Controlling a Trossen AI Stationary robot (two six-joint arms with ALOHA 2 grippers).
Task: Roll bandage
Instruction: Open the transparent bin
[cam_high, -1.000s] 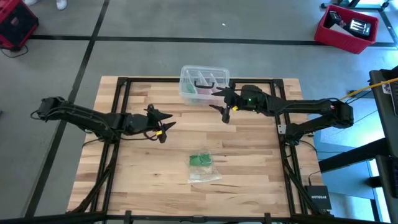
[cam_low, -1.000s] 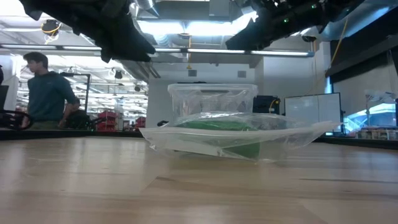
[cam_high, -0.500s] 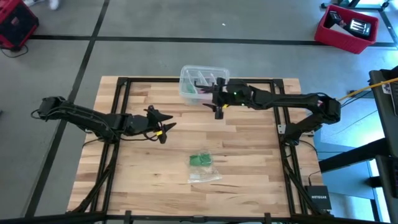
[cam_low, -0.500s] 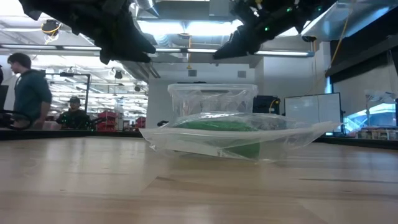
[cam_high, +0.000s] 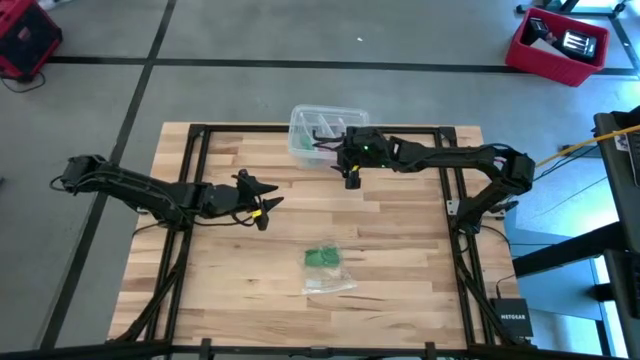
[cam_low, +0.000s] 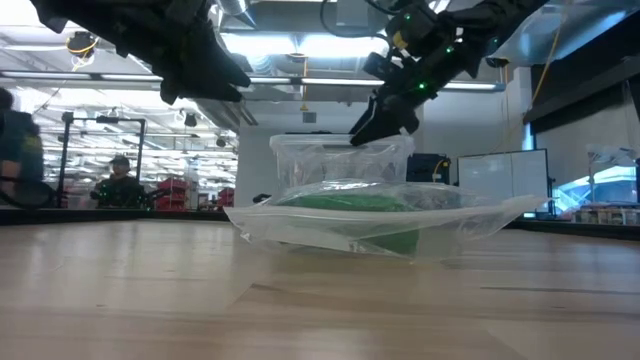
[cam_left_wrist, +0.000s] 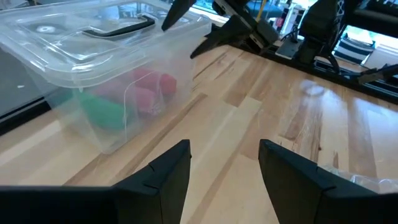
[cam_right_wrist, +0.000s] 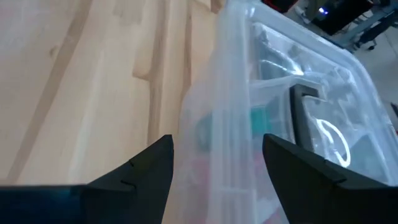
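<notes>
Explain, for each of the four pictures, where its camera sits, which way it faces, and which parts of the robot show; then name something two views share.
High view: overhead, facing straight down on the table; both arms show.
Low view: at tabletop height, facing level across at the bagged bandage; both arms overhead.
Left wrist view: on the left arm, facing the clear box; the open left gripper shows.
Right wrist view: on the right arm, facing down on the box rim; the open right gripper shows.
Shared: all four show the clear box.

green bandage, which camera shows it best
The low view: the bandage lies close in front, inside a clear bag. The high view shows it small at the table's near middle. The left wrist view catches only the bag's edge; the right wrist view misses it.
</notes>
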